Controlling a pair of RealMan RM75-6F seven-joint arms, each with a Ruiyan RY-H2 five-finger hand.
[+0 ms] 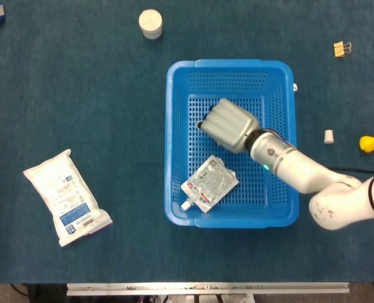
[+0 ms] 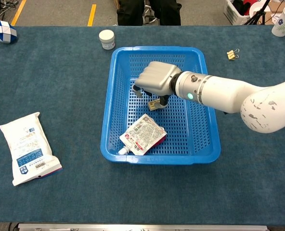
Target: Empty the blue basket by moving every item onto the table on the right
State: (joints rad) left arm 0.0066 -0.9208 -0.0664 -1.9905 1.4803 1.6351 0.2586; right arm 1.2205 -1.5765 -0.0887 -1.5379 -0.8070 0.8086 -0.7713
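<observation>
My right hand [image 2: 154, 83] hovers over the small yellow block [image 2: 153, 105] in the blue basket [image 2: 112, 122] — grasp unclear, I cannot tell — so I close gently.

Perforated glossy plastic blue basket [image 1: 177, 145] sits on matt, cloth-like table covering [image 1: 79, 95]; pouch [image 1: 210, 184] looks shiny.

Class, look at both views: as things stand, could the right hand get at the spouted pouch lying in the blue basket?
Probably yes. The right hand is already inside the blue basket, just behind the spouted pouch. The pouch lies flat with nothing on it. A small tan item sits under the fingers, though.
</observation>
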